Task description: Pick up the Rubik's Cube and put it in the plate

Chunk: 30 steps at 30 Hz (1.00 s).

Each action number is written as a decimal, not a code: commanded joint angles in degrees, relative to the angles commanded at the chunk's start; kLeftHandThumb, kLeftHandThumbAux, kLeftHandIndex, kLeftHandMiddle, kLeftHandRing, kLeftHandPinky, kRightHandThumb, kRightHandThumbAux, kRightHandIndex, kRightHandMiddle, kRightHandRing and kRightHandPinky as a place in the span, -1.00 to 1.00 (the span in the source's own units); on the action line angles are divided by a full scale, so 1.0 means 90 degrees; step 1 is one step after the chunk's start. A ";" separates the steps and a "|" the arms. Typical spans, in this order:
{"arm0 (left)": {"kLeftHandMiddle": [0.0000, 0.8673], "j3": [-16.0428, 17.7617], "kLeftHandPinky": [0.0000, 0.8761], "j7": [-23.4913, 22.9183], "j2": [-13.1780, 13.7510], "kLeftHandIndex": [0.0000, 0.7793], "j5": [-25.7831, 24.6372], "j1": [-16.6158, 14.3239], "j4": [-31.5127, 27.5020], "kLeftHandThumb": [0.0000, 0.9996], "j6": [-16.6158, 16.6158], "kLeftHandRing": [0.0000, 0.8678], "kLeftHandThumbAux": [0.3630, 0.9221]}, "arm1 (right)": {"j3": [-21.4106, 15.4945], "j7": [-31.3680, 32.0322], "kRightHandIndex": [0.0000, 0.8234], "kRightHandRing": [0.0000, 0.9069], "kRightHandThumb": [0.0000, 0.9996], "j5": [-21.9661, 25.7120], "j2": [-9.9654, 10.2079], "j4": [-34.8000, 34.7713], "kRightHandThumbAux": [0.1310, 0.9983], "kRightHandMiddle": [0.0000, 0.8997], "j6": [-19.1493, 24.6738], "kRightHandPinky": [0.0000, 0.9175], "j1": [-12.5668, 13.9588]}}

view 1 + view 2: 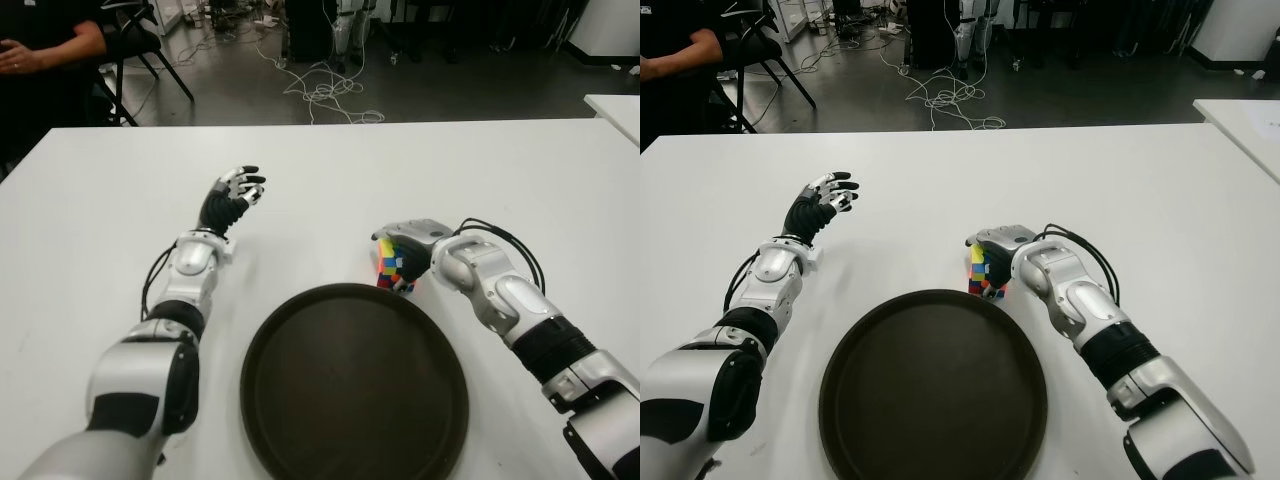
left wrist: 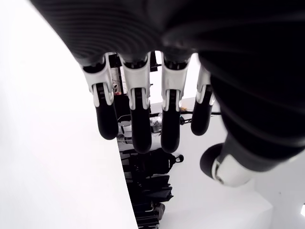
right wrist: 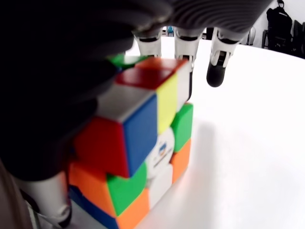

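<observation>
The scrambled Rubik's Cube (image 1: 392, 268) stands on the white table (image 1: 420, 170), just past the far right rim of the dark round plate (image 1: 350, 390). My right hand (image 1: 412, 246) covers the cube from above and from the right. In the right wrist view its fingers (image 3: 183, 47) curl over the cube (image 3: 143, 143) and the thumb presses the near side, while one finger hangs beside it. The plate holds nothing. My left hand (image 1: 236, 193) shows to the left of the plate, fingers (image 2: 138, 124) spread and holding nothing.
A seated person (image 1: 40, 60) and a chair (image 1: 140, 40) are beyond the table's far left corner. Cables (image 1: 320, 90) lie on the floor behind. Another white table (image 1: 615, 105) edges in at the right.
</observation>
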 joint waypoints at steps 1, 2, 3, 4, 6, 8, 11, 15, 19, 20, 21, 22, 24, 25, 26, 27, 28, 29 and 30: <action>-0.31 0.0003 -0.47 -0.0014 0.0000 -0.40 -0.0009 0.0001 -0.0001 -0.84 -0.0002 -0.40 0.08 | 0.0020 -0.0025 -0.64 -0.57 -1.00 -0.0018 -0.0013 0.0025 0.55 -0.61 -0.0040 -0.50 -0.0015; -0.31 0.0012 -0.47 -0.0030 -0.0002 -0.40 -0.0024 0.0001 0.0000 -0.84 0.0001 -0.40 0.08 | 0.0033 -0.0119 -0.62 -0.55 -1.00 -0.0044 -0.0032 0.0059 0.57 -0.60 -0.0094 -0.48 -0.0017; -0.32 0.0017 -0.47 -0.0041 -0.0004 -0.40 -0.0033 0.0001 0.0000 -0.85 0.0003 -0.41 0.08 | 0.0043 -0.0192 -0.52 -0.43 -0.99 -0.0061 -0.0045 0.0088 0.65 -0.46 -0.0135 -0.34 -0.0021; -0.32 0.0026 -0.47 -0.0053 -0.0006 -0.40 -0.0045 0.0003 -0.0001 -0.85 -0.0009 -0.41 0.08 | 0.0041 -0.0283 -0.45 -0.35 -0.99 -0.0070 -0.0051 0.0109 0.70 -0.38 -0.0166 -0.25 -0.0013; -0.33 0.0036 -0.45 -0.0070 -0.0010 -0.40 -0.0059 0.0010 -0.0004 -0.85 -0.0042 -0.41 0.11 | 0.0029 -0.0422 -0.23 -0.21 -0.33 -0.0064 -0.0047 0.0133 0.56 -0.20 -0.0193 -0.12 0.0002; -0.34 0.0032 -0.44 -0.0070 -0.0015 -0.40 -0.0051 0.0020 -0.0011 -0.85 -0.0106 -0.41 0.13 | -0.0018 -0.0609 -0.09 -0.04 0.08 -0.0038 -0.0014 0.0156 0.46 0.00 -0.0170 0.03 0.0037; -0.34 0.0027 -0.44 -0.0058 -0.0016 -0.40 -0.0039 0.0025 -0.0015 -0.86 -0.0144 -0.41 0.14 | -0.0040 -0.0758 -0.01 0.10 0.28 -0.0001 0.0011 0.0182 0.41 0.14 -0.0148 0.13 0.0049; -0.33 0.0033 -0.44 -0.0040 -0.0015 -0.40 -0.0043 0.0019 -0.0009 -0.86 -0.0110 -0.40 0.13 | -0.0052 -0.0895 0.01 0.19 0.36 0.0046 0.0040 0.0206 0.40 0.21 -0.0149 0.19 0.0034; -0.32 0.0048 -0.44 -0.0011 -0.0017 -0.40 -0.0054 0.0016 -0.0001 -0.83 -0.0057 -0.40 0.12 | -0.0158 -0.1208 0.02 0.23 0.39 0.0159 0.0053 0.0184 0.39 0.23 -0.0245 0.21 0.0096; -0.32 0.0050 -0.44 -0.0015 -0.0016 -0.40 -0.0056 0.0016 0.0000 -0.83 -0.0057 -0.40 0.11 | -0.0181 -0.1267 0.02 0.24 0.39 0.0184 0.0052 0.0175 0.39 0.24 -0.0266 0.22 0.0110; -0.32 0.0052 -0.44 -0.0018 -0.0016 -0.40 -0.0057 0.0017 0.0000 -0.83 -0.0058 -0.41 0.11 | -0.0192 -0.1301 0.02 0.26 0.39 0.0198 0.0051 0.0173 0.39 0.24 -0.0279 0.23 0.0118; -0.32 0.0049 -0.45 -0.0018 -0.0013 -0.40 -0.0051 0.0017 0.0000 -0.83 -0.0061 -0.41 0.11 | -0.0219 -0.1363 0.02 0.27 0.40 0.0211 0.0066 0.0166 0.38 0.25 -0.0256 0.24 0.0134; -0.32 0.0043 -0.45 -0.0013 -0.0008 -0.40 -0.0038 0.0015 0.0000 -0.84 -0.0067 -0.41 0.10 | -0.0256 -0.1438 0.02 0.30 0.40 0.0227 0.0086 0.0152 0.38 0.26 -0.0211 0.27 0.0155; -0.33 0.0038 -0.45 -0.0010 -0.0006 -0.39 -0.0031 0.0014 -0.0001 -0.85 -0.0068 -0.41 0.11 | -0.0276 -0.1472 0.02 0.32 0.40 0.0240 0.0093 0.0140 0.38 0.27 -0.0188 0.29 0.0166; -0.33 0.0036 -0.45 -0.0009 -0.0005 -0.39 -0.0028 0.0014 -0.0002 -0.86 -0.0068 -0.41 0.12 | -0.0286 -0.1491 0.02 0.34 0.40 0.0248 0.0096 0.0135 0.38 0.28 -0.0177 0.31 0.0172; -0.33 0.0034 -0.45 -0.0008 -0.0003 -0.39 -0.0026 0.0014 -0.0002 -0.86 -0.0068 -0.41 0.12 | -0.0290 -0.1505 0.01 0.35 0.40 0.0254 0.0098 0.0133 0.38 0.29 -0.0169 0.31 0.0175; -0.33 0.0031 -0.45 -0.0003 -0.0001 -0.39 -0.0022 0.0010 -0.0002 -0.86 -0.0056 -0.41 0.13 | -0.0312 -0.1526 0.01 0.36 0.40 0.0270 0.0107 0.0115 0.38 0.29 -0.0142 0.32 0.0181; -0.33 0.0027 -0.44 0.0002 0.0001 -0.38 -0.0019 0.0006 -0.0002 -0.87 -0.0045 -0.41 0.14 | -0.0331 -0.1549 0.01 0.38 0.40 0.0284 0.0122 0.0107 0.38 0.31 -0.0114 0.35 0.0188; -0.33 0.0025 -0.44 0.0006 0.0002 -0.38 -0.0016 0.0004 -0.0001 -0.88 -0.0037 -0.41 0.15 | -0.0344 -0.1565 0.01 0.39 0.40 0.0294 0.0133 0.0101 0.38 0.32 -0.0093 0.35 0.0193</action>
